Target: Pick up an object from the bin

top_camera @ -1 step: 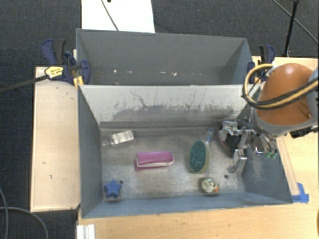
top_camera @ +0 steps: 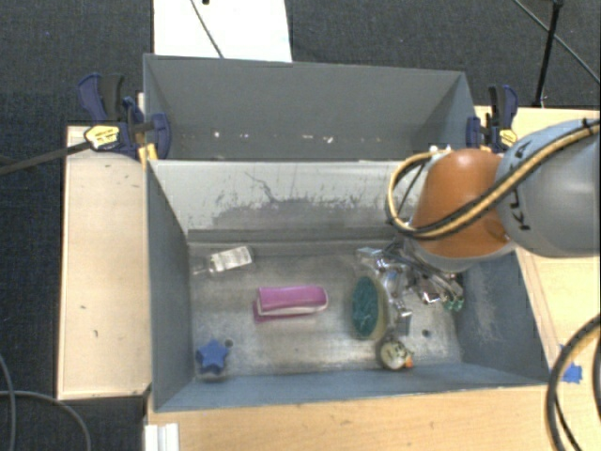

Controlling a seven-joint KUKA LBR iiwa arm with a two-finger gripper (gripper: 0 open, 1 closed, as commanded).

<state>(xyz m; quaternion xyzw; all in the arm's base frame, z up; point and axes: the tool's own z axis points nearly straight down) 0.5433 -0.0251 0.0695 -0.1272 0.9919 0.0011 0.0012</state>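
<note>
Grey metal bin (top_camera: 282, 195), scuffed on its floor, has the gripper (top_camera: 402, 321) low at right of centre, just beside a dark green oval pad (top_camera: 364, 308) and just above a small round brass-coloured piece (top_camera: 394, 353) by the lower wall. Standing between the two, it may, I judge, close on neither, or push the round piece against the wall. Whether the pincer is spread or pressed together I cannot tell (its metal parts blur together), nor whether it touches anything.
</note>
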